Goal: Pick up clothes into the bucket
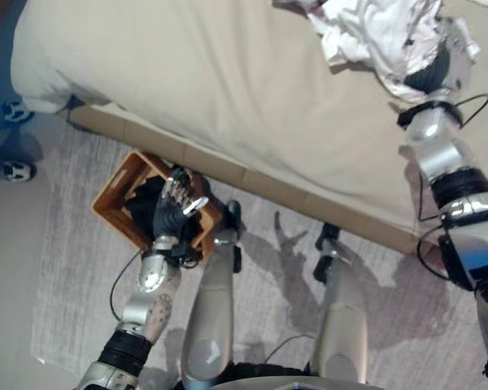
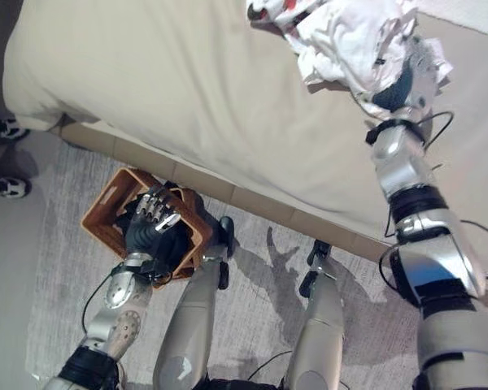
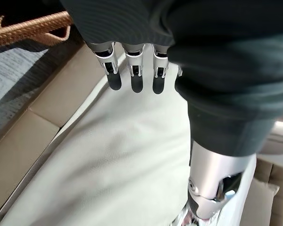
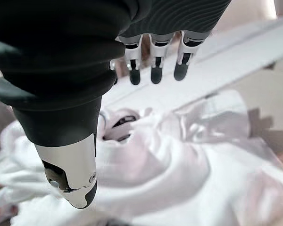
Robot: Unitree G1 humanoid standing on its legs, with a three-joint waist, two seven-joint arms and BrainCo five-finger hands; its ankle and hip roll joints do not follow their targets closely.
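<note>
The left hand [image 1: 179, 205] hovers with relaxed fingers over the brown bucket [image 1: 114, 203] on the floor beside the bed [image 1: 211, 81], while the right hand [image 4: 146, 37], fingers straight, hangs above the white clothes [image 1: 374, 32] heaped on the bed.

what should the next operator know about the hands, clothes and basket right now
Right hand: open, fingers straight, over the white clothes heaped on the bed, not yet gripping.
Left hand: open, holding nothing, hovering over the orange basket on the rug beside the bed.
Done: no white clothes visible in the basket; its inside looks dark and is partly hidden by the left hand.
Left: close the right hand on the clothes, carry them over and drop them into the basket.
A person's shoes stand past the rug's edge.
</note>
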